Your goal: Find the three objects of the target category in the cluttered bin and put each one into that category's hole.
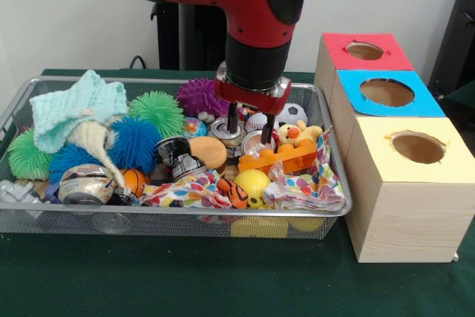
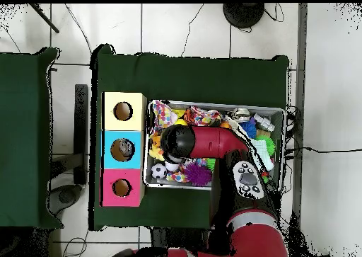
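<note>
A wire mesh bin [image 1: 22, 98] holds a jumble of toys and metal cans. My gripper [image 1: 249, 125] hangs low over the bin's right middle, open, its dark fingers [image 1: 232, 118] straddling two upright cans [image 1: 225, 131] [image 1: 256, 141] without gripping anything. Another can [image 1: 172, 155] lies near the middle and a crushed one [image 1: 84, 183] at the front left. An orange brick [image 1: 278, 157] and a yellow duck plush [image 1: 299, 134] sit just right of the gripper. In the overhead view the arm [image 2: 205, 142] hides the gripper above the bin [image 2: 284, 114].
Right of the bin stand three wooden boxes with round holes: red [image 1: 365, 50], blue [image 1: 387, 92], yellow [image 1: 417, 147]; from overhead yellow [image 2: 124, 111], blue [image 2: 124, 149], red [image 2: 121, 187]. Spiky balls [image 1: 157, 111], a mint knitted cloth [image 1: 78, 105] and dotted fabric [image 1: 308, 183] crowd the bin.
</note>
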